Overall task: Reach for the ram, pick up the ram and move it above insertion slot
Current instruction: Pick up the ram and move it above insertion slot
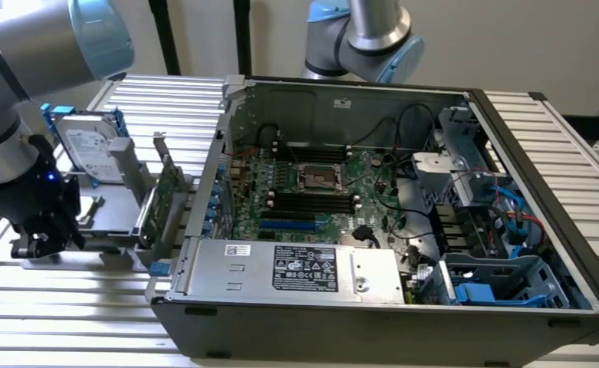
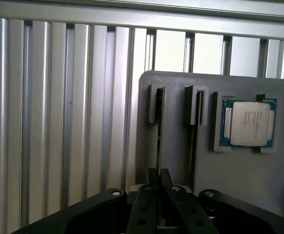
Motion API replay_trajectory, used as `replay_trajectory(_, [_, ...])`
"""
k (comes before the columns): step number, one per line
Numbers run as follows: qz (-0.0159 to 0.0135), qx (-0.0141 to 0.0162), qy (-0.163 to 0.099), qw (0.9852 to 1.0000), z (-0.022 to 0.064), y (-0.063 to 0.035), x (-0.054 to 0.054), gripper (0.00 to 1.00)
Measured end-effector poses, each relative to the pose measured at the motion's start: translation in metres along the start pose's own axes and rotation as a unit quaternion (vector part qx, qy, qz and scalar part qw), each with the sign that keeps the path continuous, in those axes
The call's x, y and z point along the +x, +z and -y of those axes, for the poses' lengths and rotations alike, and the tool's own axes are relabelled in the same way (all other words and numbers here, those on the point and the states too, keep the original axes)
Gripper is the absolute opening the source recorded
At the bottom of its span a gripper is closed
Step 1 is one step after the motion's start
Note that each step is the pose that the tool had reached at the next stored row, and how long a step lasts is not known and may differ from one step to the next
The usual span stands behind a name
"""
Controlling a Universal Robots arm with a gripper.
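The ram (image 2: 159,141) stands on edge in one groove of a grey holder plate (image 2: 176,161), so I see it as a thin strip. My gripper (image 2: 158,176) is right over the strip's near end, and its two black fingers are pressed together on it. In the exterior view the gripper (image 1: 41,247) sits low over the grey holder (image 1: 110,211), at that view's left, outside the open computer case (image 1: 381,307). The black memory slots (image 1: 310,201) lie on the green motherboard inside the case, well to the exterior view's right of the gripper.
A processor chip (image 2: 248,123) rests in a pocket of the holder plate, beside a second groove (image 2: 196,112). A silver hard drive (image 1: 90,146) and a green expansion card (image 1: 161,201) stand upright between gripper and case. A second robot arm (image 1: 366,38) rises behind the case.
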State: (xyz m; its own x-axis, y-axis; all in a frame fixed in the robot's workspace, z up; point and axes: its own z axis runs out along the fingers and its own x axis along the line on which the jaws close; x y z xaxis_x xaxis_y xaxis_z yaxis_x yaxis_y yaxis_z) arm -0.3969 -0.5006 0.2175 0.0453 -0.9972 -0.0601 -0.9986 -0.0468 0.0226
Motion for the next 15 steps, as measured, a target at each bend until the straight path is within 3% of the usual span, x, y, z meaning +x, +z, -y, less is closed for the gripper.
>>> replay_trajectory(8, [0.0029,-0.0035,0.000,1.0000,0.0034,-0.0282,-0.001,0.14])
replay_trajectory(15, [0.0032,-0.0052,0.000,1.0000,0.0191,-0.0601,-0.002,0.14])
